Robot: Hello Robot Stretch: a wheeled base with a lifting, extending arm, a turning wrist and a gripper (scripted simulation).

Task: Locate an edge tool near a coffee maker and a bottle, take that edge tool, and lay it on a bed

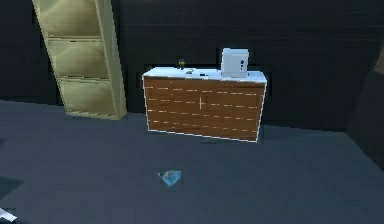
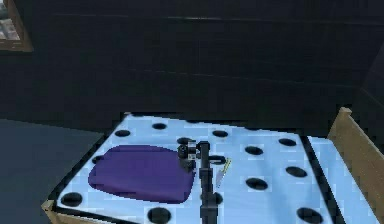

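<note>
- I see a bed with a pale blue cover dotted in black and a wooden frame, set against a dark wall.
- A purple cushion lies toward the bed's near corner on the arm side view's left.
- The arm rises from the bottom edge and crosses the bed's near edge; the gripper sits at its far end, over the middle of the cover, just past the cushion's far corner.
- With the cover right behind the gripper, I cannot tell how its fingers stand or whether it has hold of anything.
- A thin pale sliver lies on the cover just beside the arm, on the side away from the cushion. It may be the edge tool, but it is too small for me to say.
- A framed picture hangs in the upper left corner.
- Ahead, a wooden dresser with a white top stands by a dark wall. A white box sits at its back right corner, and a small green thing near its back left.
- A tall beige cabinet stands left of the dresser.
- A small pale blue thing lies on the floor in front of the dresser.
</note>
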